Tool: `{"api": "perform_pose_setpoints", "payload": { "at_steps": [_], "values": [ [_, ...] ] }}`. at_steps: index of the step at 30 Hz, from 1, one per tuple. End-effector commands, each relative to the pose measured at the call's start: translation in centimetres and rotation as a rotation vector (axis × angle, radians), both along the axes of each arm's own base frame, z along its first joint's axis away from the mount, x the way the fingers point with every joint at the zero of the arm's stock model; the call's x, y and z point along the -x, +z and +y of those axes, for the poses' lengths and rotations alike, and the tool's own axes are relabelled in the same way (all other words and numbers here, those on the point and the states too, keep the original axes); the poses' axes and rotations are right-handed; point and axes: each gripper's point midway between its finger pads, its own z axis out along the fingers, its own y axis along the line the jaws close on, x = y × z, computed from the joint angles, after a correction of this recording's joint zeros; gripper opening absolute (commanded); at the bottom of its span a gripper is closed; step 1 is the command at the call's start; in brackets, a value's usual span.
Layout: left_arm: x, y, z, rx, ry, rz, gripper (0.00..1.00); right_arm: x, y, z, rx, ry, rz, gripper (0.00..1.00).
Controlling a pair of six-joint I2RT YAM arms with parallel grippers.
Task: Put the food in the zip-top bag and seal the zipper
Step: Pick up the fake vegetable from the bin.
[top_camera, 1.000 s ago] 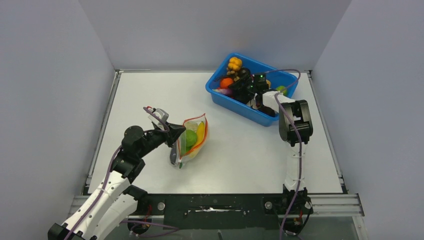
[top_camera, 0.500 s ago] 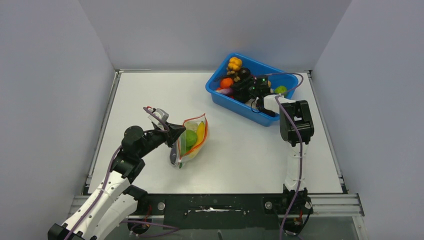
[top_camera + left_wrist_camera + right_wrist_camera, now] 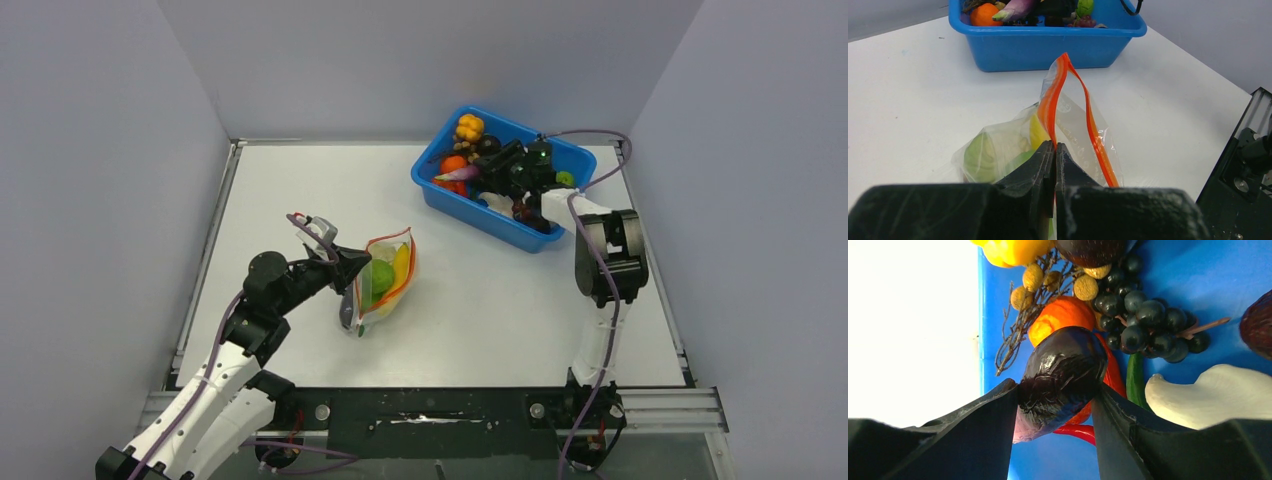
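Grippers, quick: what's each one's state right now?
Left gripper: shut, pinching the zip-top bag at its zipper.
Right gripper: closed on the dark purple eggplant.

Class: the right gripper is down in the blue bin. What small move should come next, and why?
Probably lift the right gripper straight up out of the blue bin: its jaws clasp the dark eggplant, and the left gripper pinches the zip-top bag with its mouth open.

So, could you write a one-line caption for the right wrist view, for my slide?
Right pincer gripping a dark purple eggplant, other toy food in the blue bin behind it.
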Motion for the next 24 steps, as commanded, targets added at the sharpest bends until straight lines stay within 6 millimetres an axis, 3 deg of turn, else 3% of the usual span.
{"api": "perform_pose_setpoints", "payload": {
  "at_steps": [1,11,17,24],
  "values": [
    [-0.3,1.6,0.0,0.016,0.002,-0.062,0.0,-0.5,5.7,-2.3,0.078,-0.04,-0.174,0.3],
    [-0.5,2.7,-0.4,0.077,0.004,-0.055,0.0,2.3,11.7,-6.1,0.335,-0.084,-0.306,0.3],
    [-1.1,3.7,-0.6,0.112,0.019,-0.037,0.0,6.5,15.4,-7.3,0.44,-0.065,-0.38,0.3],
    [-2.2,4.4,-0.5,0.147,0.061,-0.021,0.0,12.1,18.1,-6.2,0.497,0.016,-0.441,0.3]
  ]
}}
